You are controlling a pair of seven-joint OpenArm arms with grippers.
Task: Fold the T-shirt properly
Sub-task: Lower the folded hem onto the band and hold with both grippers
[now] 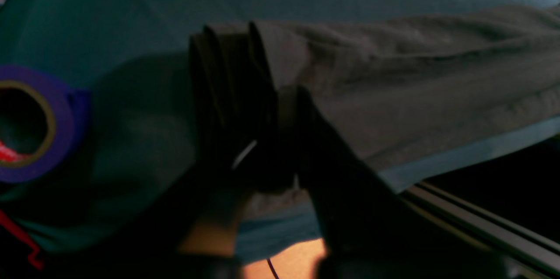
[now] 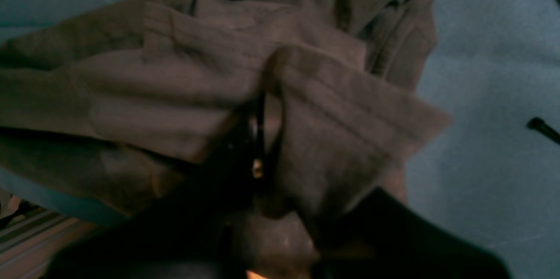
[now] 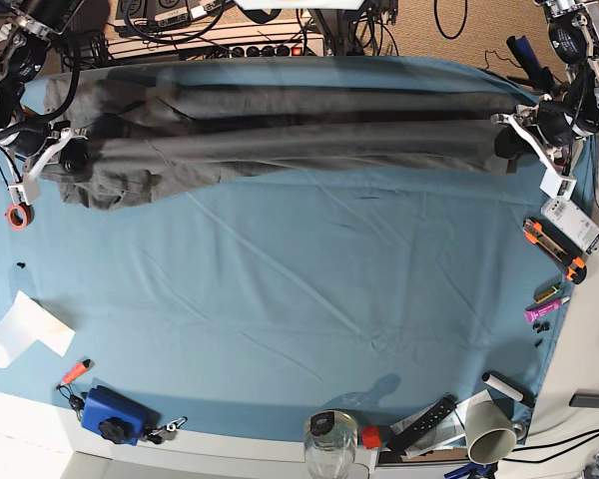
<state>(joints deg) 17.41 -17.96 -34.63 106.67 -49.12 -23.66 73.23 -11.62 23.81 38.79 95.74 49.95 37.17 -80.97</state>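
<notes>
Two wrist views come first. Left wrist: left gripper [image 1: 280,139] sits at the T-shirt [image 1: 393,95] hem, grip unclear. Right wrist: right gripper [image 2: 262,139] pinches bunched cloth. Base: shirt stretches sideways along the tabletop's [image 3: 329,329] far edge, one gripper at each end.

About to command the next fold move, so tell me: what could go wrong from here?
1. The left gripper may be loosening on the T-shirt hem; that end could drop and the stretched fold sag.
2. The right gripper pinches bunched sleeve layers; pulling may drag wrinkles in.
3. The tape roll lies close to the left end and could snag.
</notes>
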